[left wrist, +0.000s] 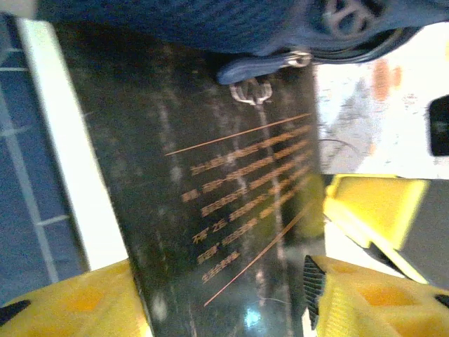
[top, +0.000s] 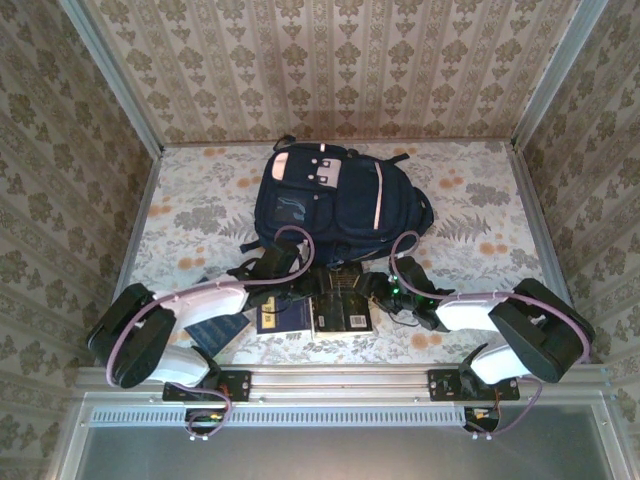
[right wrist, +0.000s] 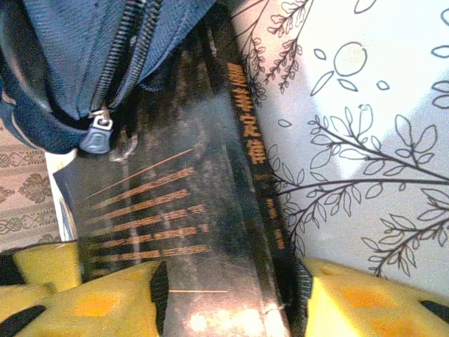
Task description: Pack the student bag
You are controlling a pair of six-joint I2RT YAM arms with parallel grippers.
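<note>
Left jaws and right jaws half-spread, bracketing black book (left wrist: 224, 210), grip unclear

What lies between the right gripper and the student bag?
In the right wrist view, a black book with orange lettering lies there: it runs from inside the right gripper up to the student bag, whose zipper edge overlaps it.

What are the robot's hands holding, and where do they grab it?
The left hand and right hand each straddle the black book, fingers at its opposite edges. Whether they grip it yet cannot be told.
</note>
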